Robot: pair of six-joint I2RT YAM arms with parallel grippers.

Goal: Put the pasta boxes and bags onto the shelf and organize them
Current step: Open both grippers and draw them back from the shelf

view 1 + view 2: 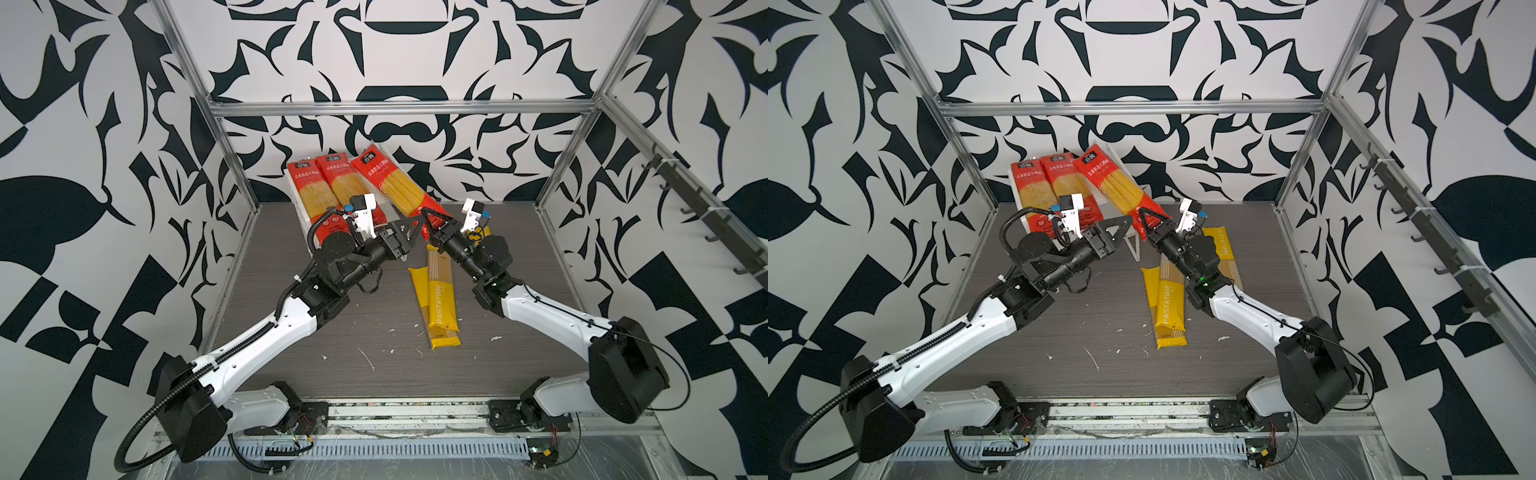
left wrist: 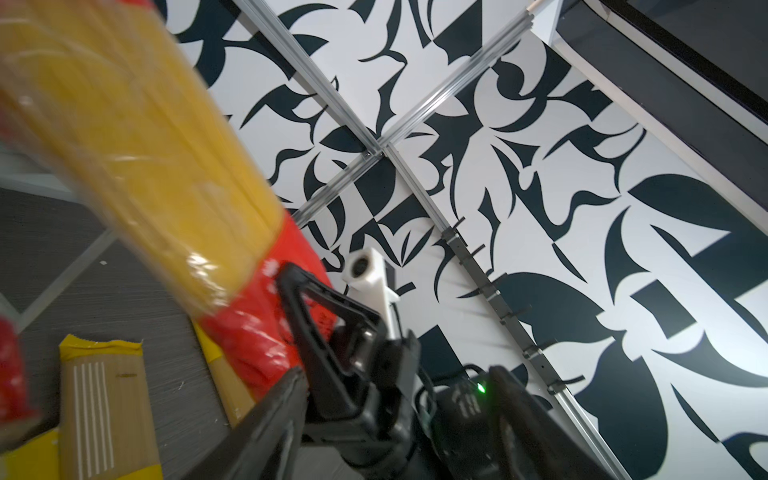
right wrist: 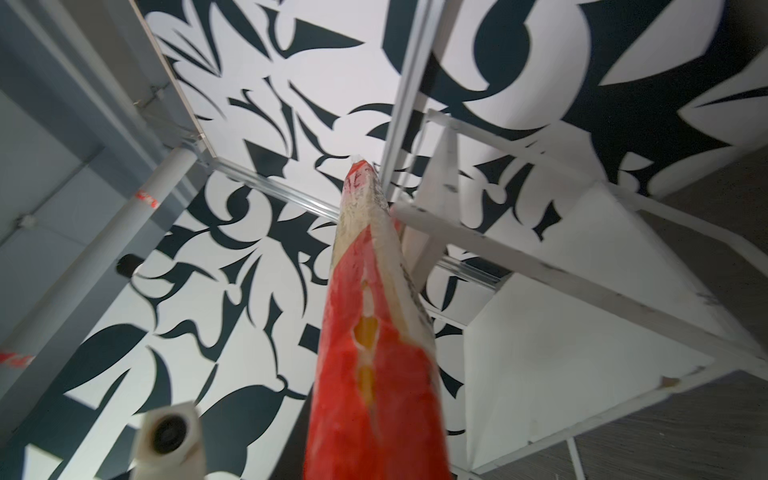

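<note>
Shelf (image 3: 561,316), two red packs (image 1: 340,178) on top

Dark grey wood-grain tabletop (image 1: 374,374): white scraps and streaks (image 1: 366,359) scattered toward front edge. Black-and-white abstract-patterned wall panels (image 1: 415,54) enclose back and both sides. Silver aluminium extrusion frame (image 1: 403,109): crossbar along back wall, posts at back corners. Black strip of hooks (image 1: 694,187) mounted on right-side frame bar, seen in both top views. Pale slotted cable duct (image 1: 374,451) along front, below tabletop edge.
</note>
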